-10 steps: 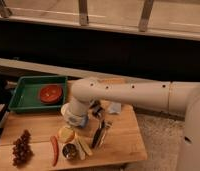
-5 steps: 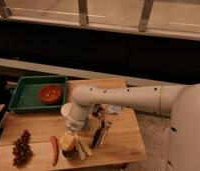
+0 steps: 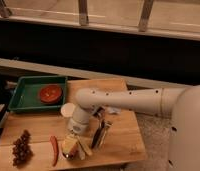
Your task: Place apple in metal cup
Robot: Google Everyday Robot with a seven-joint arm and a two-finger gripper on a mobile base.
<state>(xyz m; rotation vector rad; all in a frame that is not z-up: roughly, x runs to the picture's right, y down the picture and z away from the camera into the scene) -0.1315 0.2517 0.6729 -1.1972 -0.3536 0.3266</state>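
The small round orange-yellow apple (image 3: pixel 69 145) is seen below the pincer (image 3: pixel 72 146), low at 7 o'clock on the wooden surface (image 3: pixel 123 140). It is judged light, firm and smooth, best held across its widest part, directly over the barely visible shiny steel cup (image 3: pixel 68 155).

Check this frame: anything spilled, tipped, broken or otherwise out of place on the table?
Nothing stands out. The gripper is low over the apple near the table's front edge. The red bowl sits upright in the green tray; grapes and chili lie undisturbed.
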